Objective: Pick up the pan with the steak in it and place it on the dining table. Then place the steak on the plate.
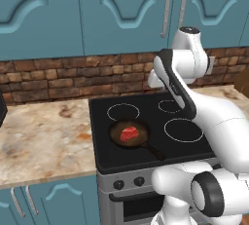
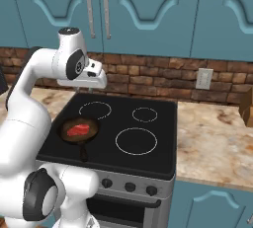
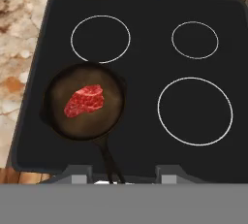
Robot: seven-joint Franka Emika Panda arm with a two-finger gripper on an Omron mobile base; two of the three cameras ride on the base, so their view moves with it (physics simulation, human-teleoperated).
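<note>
The pan's (image 3: 83,103) handle end runs out of sight behind the grey band in the hand view, and the gripper's opening cannot be judged.

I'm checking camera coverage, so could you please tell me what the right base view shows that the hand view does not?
The right base view alone takes in the wall outlet, the teal cabinet doors, the stove's knobs and the gripper hanging high over the cooktop's front. The hand view alone looks straight down, showing the steak's marbling. Both show the pan on the front left of the black cooktop, handle toward the robot.
</note>
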